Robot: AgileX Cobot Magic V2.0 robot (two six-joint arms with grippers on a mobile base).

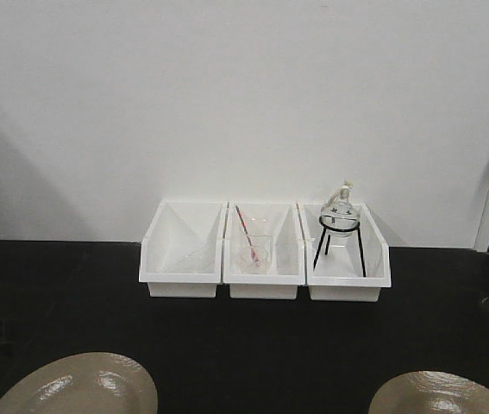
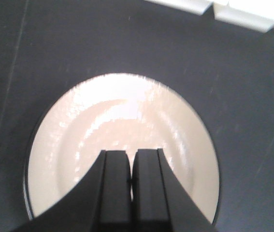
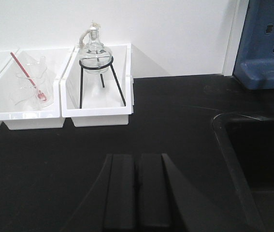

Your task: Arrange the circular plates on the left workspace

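A white bin (image 3: 95, 113) stood on the black countertop (image 3: 175, 125), backed against the white wall (image 3: 165, 34). Inside it a round glass flask (image 3: 94, 48) sat on a black wire stand (image 3: 80, 89). Just beside the bin's left side was a second bin (image 3: 30, 118), holding a clear beaker (image 3: 30, 87) with a red stick (image 3: 24, 71) leaning in it. Well to the first bin's right lay the sunken black sink (image 3: 257, 159), and farther back on that side a blue block (image 3: 267, 43). My right gripper (image 3: 137, 162) hung in front of the bin and slightly to its right, fingers pressed together, nothing between them.
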